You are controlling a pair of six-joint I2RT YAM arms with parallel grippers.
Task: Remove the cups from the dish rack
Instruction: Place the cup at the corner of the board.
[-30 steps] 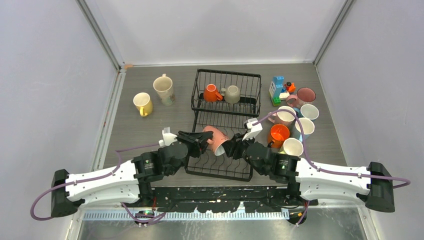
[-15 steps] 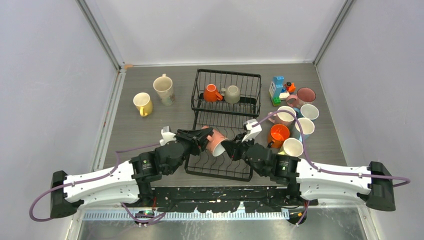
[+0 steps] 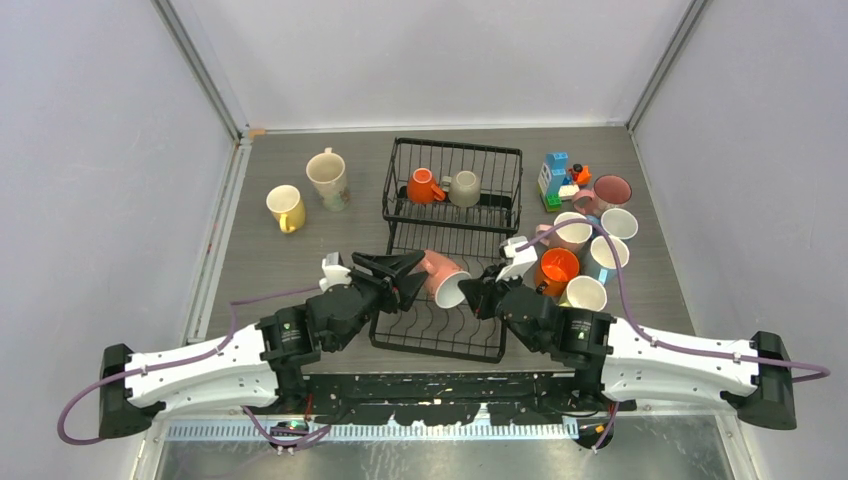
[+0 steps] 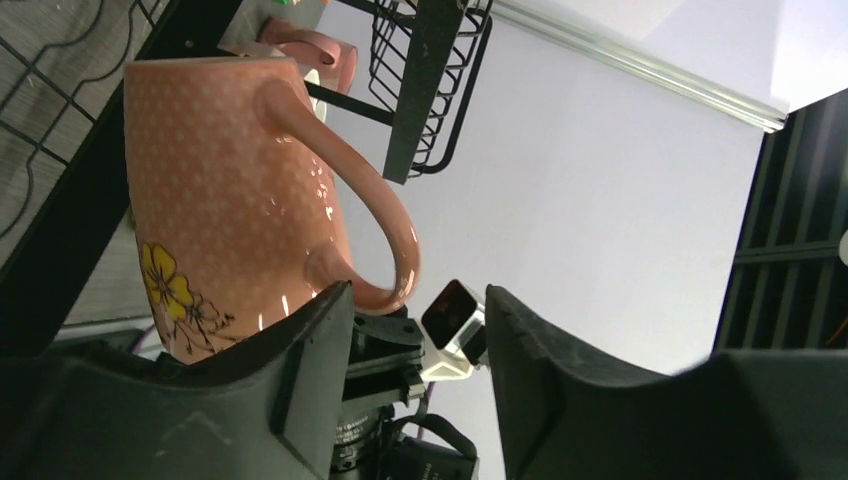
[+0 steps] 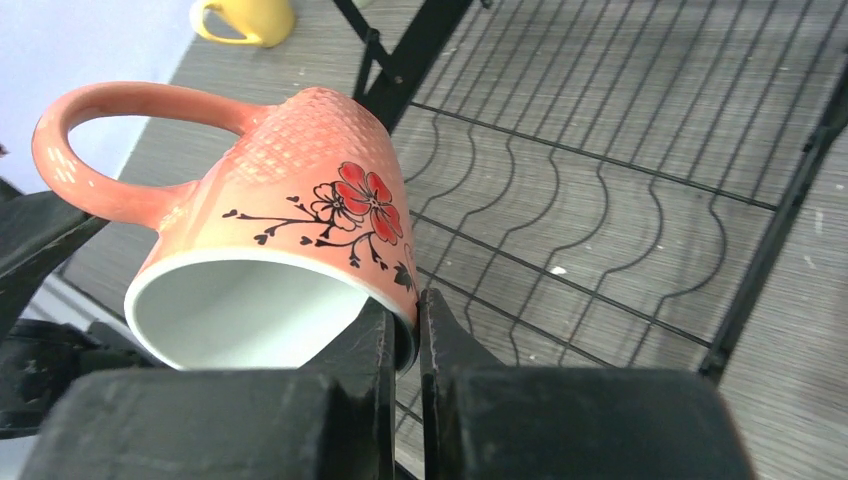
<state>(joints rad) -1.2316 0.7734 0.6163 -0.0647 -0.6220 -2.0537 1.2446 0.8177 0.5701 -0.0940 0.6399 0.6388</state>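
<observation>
A pink flowered mug (image 3: 441, 276) hangs tilted over the flat tray of the black wire dish rack (image 3: 452, 144). My right gripper (image 3: 471, 294) is shut on its rim; in the right wrist view the fingers (image 5: 405, 312) pinch the mug (image 5: 290, 190) wall above the rack wires (image 5: 600, 200). My left gripper (image 3: 404, 268) is open, its jaws apart beside the mug's handle and holding nothing. In the left wrist view the mug (image 4: 230, 190) sits just beyond the left finger of the gripper (image 4: 415, 300). An orange mug (image 3: 424, 187) and a grey-beige mug (image 3: 463, 188) sit in the rack's basket.
A yellow mug (image 3: 285, 207) and a cream mug (image 3: 327, 177) stand on the table left of the rack. Several mugs cluster at the right, among them an orange one (image 3: 556, 268) and a white one (image 3: 585, 293). A toy-block figure (image 3: 560, 180) stands behind them.
My left gripper has opened and let go of the pink mug. My right gripper, shut on the rim, has carried the mug slightly to the right.
</observation>
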